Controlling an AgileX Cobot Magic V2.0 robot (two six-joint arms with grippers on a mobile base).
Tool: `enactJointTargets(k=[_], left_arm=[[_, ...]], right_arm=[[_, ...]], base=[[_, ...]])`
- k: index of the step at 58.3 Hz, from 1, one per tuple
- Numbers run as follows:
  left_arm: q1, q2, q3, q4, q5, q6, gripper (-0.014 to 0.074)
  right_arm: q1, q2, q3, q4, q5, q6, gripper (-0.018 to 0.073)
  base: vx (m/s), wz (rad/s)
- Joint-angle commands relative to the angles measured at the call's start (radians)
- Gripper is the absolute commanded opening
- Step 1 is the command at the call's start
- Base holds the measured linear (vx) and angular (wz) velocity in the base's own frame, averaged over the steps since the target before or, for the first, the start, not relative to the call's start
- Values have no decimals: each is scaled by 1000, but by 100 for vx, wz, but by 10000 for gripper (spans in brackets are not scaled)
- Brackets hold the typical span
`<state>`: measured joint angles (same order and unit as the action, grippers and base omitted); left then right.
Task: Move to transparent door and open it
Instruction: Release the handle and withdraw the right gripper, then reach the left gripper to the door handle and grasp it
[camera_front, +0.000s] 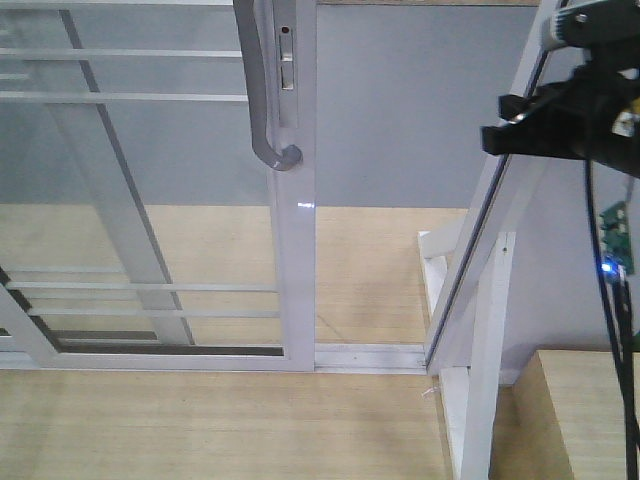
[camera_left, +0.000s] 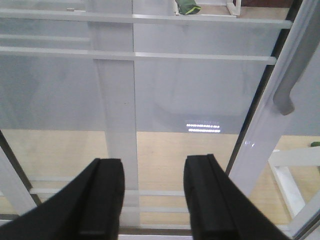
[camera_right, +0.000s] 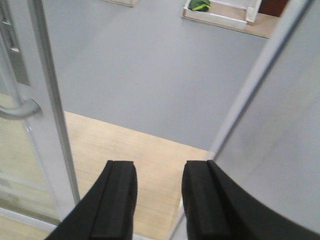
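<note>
Transparent door (camera_front: 180, 180), slid partly open
Glossy white frame, thin horizontal bars, curved grey handle (camera_front: 258, 100) (on its right edge).

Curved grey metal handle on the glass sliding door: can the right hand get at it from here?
Probably yes. The open right hand has the curved grey metal handle off to its left on the white-framed glass door, with nothing between them; it must swing left.

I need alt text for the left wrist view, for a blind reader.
The left hand, black fingers apart and empty, faces the transparent door, glass crossed by thin white horizontal bars. The door's curved grey handle is at the right edge, untouched.
</note>
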<state>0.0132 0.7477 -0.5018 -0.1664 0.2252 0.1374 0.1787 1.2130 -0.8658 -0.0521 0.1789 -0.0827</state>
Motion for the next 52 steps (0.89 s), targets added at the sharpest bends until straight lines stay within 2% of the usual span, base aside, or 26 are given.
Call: enactJointTargets(k=[1, 8, 16, 21, 41, 48, 52], left_arm=[[-5, -2, -26, -10, -61, 49, 419], [-17, -2, -26, -10, -52, 47, 419], [-88, 26, -26, -11, -102, 47, 419], [-146, 76, -27, -11, -179, 47, 419], [-386, 390, -51, -1, -663, 41, 446], [-436, 517, -125, -1, -732, 35, 498], [-444, 594, -195, -1, -748, 35, 526]], right_arm=[[-48, -124, 11, -9, 33, -36, 323], [-98, -234, 61, -9, 94, -52, 323], [-138, -320, 119, -5, 143, -47, 323], [-139, -352, 143, 0, 146, -44, 323], [-139, -361, 146, 1, 152, -17, 323], [-139, -361, 146, 1, 153, -17, 323], [-139, -361, 146, 1, 153, -14, 323]], base=[[0, 0], [0, 0], [0, 0], [0, 0], [0, 0], [0, 0], [0, 0]])
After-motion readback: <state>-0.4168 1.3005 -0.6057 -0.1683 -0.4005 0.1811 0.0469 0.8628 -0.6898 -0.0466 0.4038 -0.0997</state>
